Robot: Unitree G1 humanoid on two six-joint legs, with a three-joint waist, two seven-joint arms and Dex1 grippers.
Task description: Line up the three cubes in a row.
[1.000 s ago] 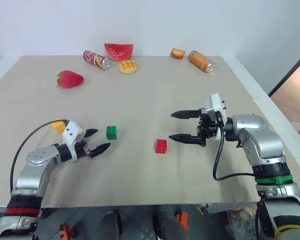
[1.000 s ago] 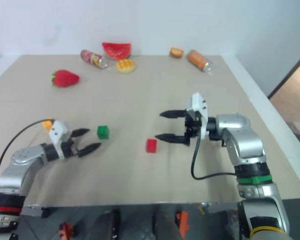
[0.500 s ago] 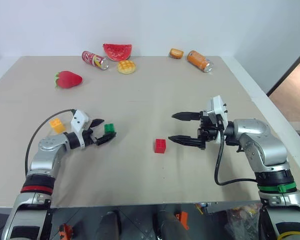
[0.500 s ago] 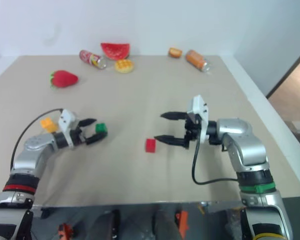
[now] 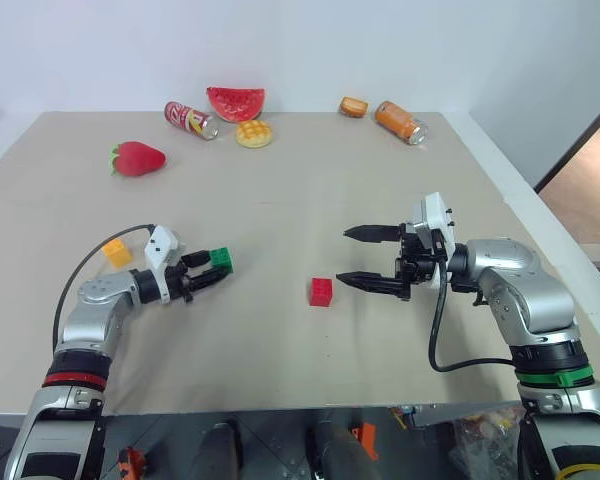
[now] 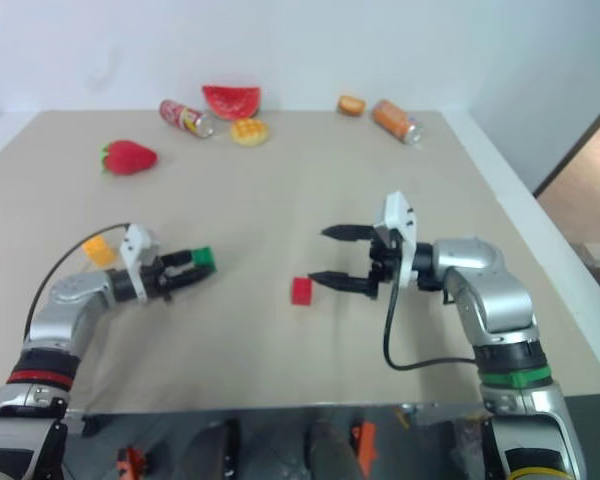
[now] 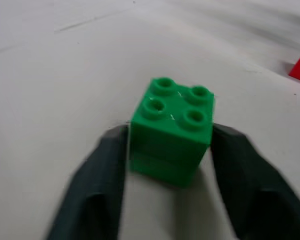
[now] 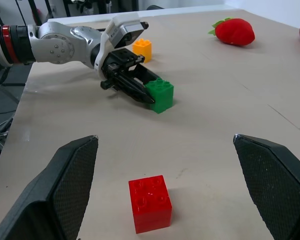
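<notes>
The green cube (image 5: 221, 260) sits on the table left of centre, and my left gripper (image 5: 215, 268) is shut on it, one black finger (image 7: 97, 185) pressed on each side. In the left wrist view the green cube (image 7: 172, 132) shows its studs facing up. The red cube (image 5: 321, 291) lies alone near the table's middle. My right gripper (image 5: 343, 255) hovers just right of it, open and empty, pointing left. The yellow-orange cube (image 5: 116, 252) rests behind my left arm, further left.
Along the far edge lie a strawberry (image 5: 138, 158), a red can (image 5: 191, 119), a watermelon slice (image 5: 236, 102), a round bread toy (image 5: 254, 133), a small orange toy (image 5: 355, 106) and an orange can (image 5: 400, 121). The table's edge (image 5: 540, 235) runs down the right.
My left gripper reached forward around the green cube and closed on it. The right gripper stayed where it was, still open.
</notes>
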